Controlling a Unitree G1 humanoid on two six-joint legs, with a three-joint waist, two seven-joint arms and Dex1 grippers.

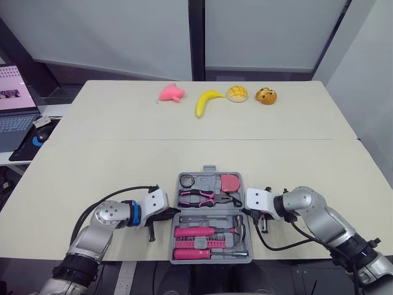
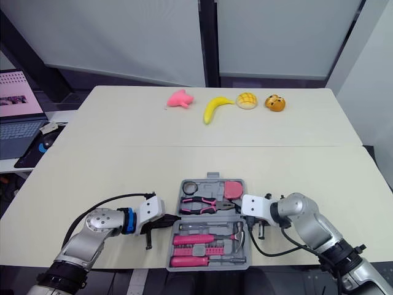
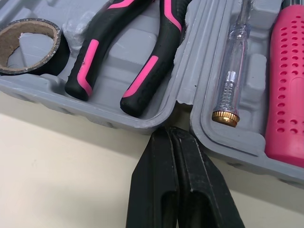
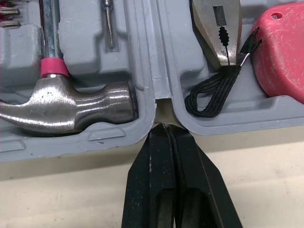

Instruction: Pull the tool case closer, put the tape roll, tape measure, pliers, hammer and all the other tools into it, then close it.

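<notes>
The grey tool case (image 1: 212, 255) lies open near the table's front edge, its two halves flat. The far half holds the black tape roll (image 1: 186, 180), the pink-and-black pliers (image 1: 206, 197) and the pink tape measure (image 1: 231, 182). The near half holds the hammer (image 4: 71, 107), a pink-handled screwdriver (image 1: 195, 232) and a clear tester screwdriver (image 3: 232, 76). My left gripper (image 3: 170, 130) is shut, its tips against the case's left edge at the hinge notch. My right gripper (image 4: 166, 126) is shut too, its tips touching the hinge notch on the case's right edge.
At the table's far side lie a pink toy (image 1: 171, 93), a banana (image 1: 206, 100), a yellow bun (image 1: 237, 93) and a brown bear-face bun (image 1: 266, 95). A laptop (image 1: 13, 104) sits on a side surface at the left. A seam crosses the table behind the case.
</notes>
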